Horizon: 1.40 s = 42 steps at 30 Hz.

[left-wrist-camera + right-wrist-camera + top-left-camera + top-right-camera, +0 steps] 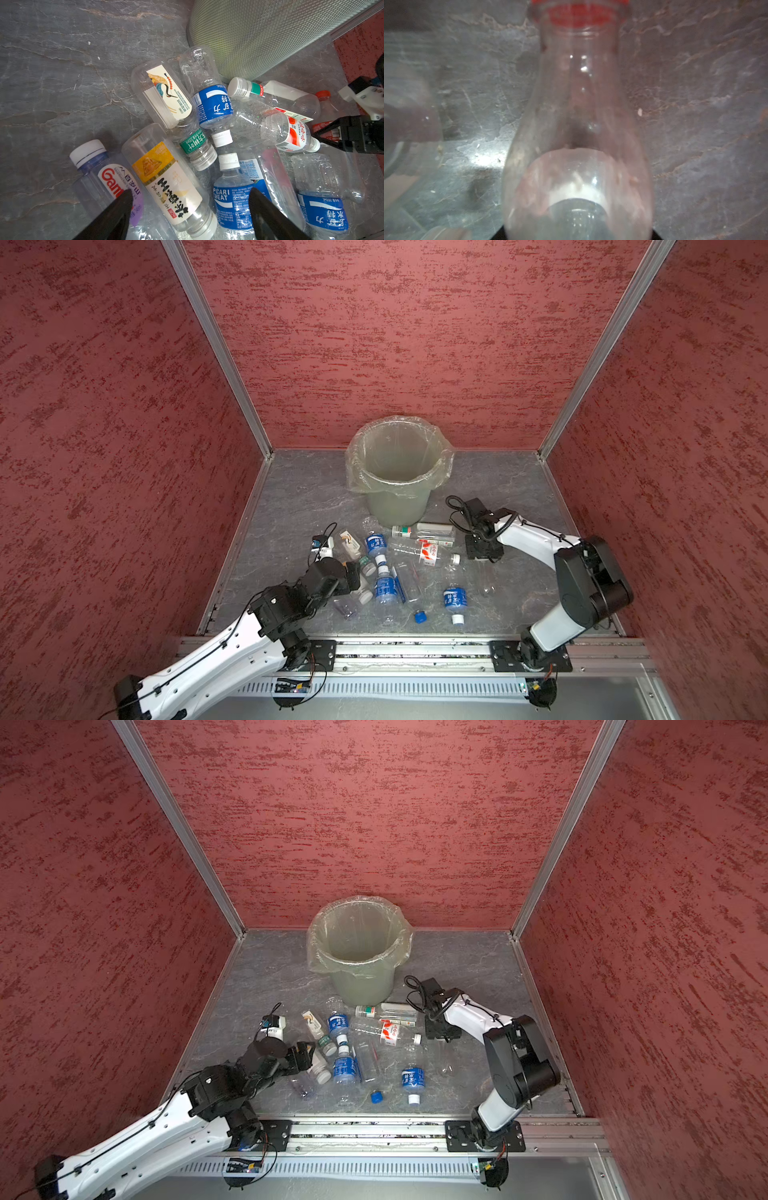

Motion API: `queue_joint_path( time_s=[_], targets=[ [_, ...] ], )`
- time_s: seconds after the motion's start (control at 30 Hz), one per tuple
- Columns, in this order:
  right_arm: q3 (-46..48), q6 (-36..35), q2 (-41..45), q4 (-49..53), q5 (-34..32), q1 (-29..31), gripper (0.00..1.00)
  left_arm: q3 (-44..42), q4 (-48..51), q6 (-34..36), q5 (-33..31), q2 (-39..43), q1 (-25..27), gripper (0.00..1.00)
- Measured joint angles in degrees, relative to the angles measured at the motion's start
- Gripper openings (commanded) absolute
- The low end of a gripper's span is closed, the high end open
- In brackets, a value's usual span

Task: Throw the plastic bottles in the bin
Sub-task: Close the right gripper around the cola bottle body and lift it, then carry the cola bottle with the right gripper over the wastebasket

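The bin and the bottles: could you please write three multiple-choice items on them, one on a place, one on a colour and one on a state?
1. Where does the bin stand?
A) Beyond the bottles, near the back wall.
B) At the front rail.
C) In the left front corner.

2. What colour is the cap of the clear bottle filling the right wrist view?
A) Blue.
B) White.
C) Red.

3. How is the left end effector?
A) Shut on a bottle.
B) Open over the lying bottles.
C) Out of view.

Answers:
1 A: both top views show it behind the pile.
2 C: red shows at the neck's end.
3 B: its fingers stand apart in the left wrist view.
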<state>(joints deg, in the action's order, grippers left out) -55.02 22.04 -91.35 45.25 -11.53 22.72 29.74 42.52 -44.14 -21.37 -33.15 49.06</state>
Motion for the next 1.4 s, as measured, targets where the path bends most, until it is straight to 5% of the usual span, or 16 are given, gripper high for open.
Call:
queue_joint_path(
  time_s=[0.33, 0.73, 1.4],
  targets=[
    [-0.07, 0.07, 15.65, -0.72, -4.85, 1.42, 0.39, 0.07, 5.42, -1.11, -1.22, 3.63, -1.73, 0.88],
    [-0.04, -0.5, 35.26, -6.12, -7.21, 11.87, 0.36, 0.07, 8.07, -3.5, -1.2, 5.09, -2.8, 0.88],
    [5.18, -8.7, 48.5, -22.64, -13.11, 32.57, 0.34, -2.08, 10.84, -9.09, -1.42, 10.01, -2.99, 0.88]
  ],
)
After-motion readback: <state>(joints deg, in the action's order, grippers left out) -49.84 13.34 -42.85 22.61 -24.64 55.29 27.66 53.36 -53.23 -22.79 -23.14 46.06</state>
